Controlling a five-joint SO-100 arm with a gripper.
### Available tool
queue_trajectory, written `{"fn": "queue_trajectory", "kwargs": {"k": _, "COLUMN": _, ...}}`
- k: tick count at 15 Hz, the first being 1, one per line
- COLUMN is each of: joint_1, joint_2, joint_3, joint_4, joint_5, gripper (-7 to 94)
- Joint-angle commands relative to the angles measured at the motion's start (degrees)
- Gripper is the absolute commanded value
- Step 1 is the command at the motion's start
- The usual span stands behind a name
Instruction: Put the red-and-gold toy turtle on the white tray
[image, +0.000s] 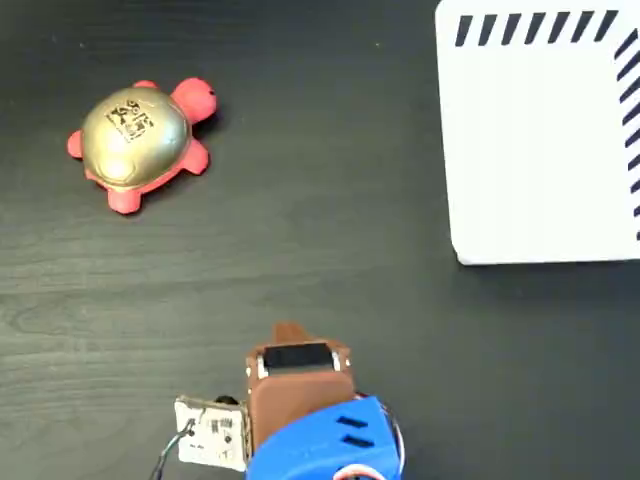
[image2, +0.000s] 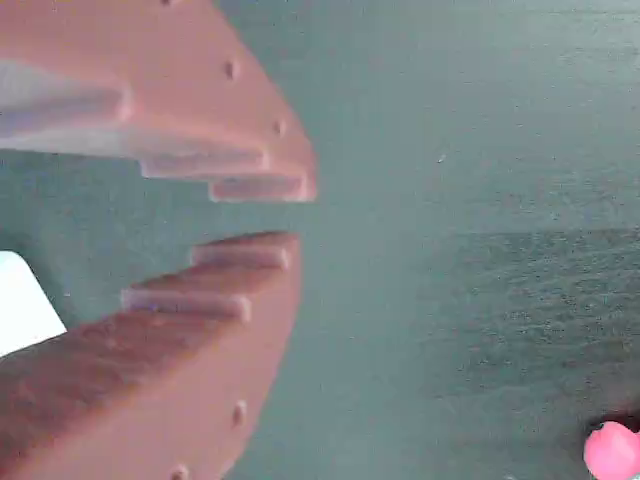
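Simply gold-shelled, coral-limbed red-and-gold toy turtle (image: 138, 145)

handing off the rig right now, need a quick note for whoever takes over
Hand: empty, fingers a small gap apart, near the table's bottom edge in the fixed view.
Red-and-gold toy turtle: on the dark table, upper left in the fixed view, untouched.
White tray: upper right, nothing visible on it.
Done: nothing yet.
Left: reach the turtle, grasp it, carry it right, set it on the tray.
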Motion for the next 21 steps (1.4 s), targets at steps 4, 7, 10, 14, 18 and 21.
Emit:
{"fn": "queue_trajectory", "kwargs": {"k": 4, "joint_1": -0.8, "joint_2": 0.6, "joint_3": -3.2, "joint_4": 0.9, "joint_5": 0.9, "gripper": 0}}
{"fn": "queue_trajectory", "kwargs": {"k": 7, "joint_1": -0.8, "joint_2": 0.6, "joint_3": -3.2, "joint_4": 0.9, "joint_5": 0.9, "gripper": 0}}
{"fn": "queue_trajectory", "kwargs": {"k": 10, "joint_1": -0.8, "joint_2": 0.6, "joint_3": -3.2, "joint_4": 0.9, "joint_5": 0.9, "gripper": 0}}
{"fn": "queue_trajectory", "kwargs": {"k": 14, "joint_1": -0.8, "joint_2": 0.6, "joint_3": -3.2, "joint_4": 0.9, "joint_5": 0.9, "gripper": 0}}
{"fn": "queue_trajectory", "kwargs": {"k": 18, "joint_1": -2.0, "joint_2": 0.6, "joint_3": -3.2, "joint_4": 0.9, "joint_5": -0.1, "gripper": 0}}
{"fn": "queue_trajectory", "kwargs": {"k": 21, "joint_1": -4.7, "joint_2": -1.8, "joint_3": -3.3, "joint_4": -0.4, "joint_5": -1.5, "gripper": 0}}
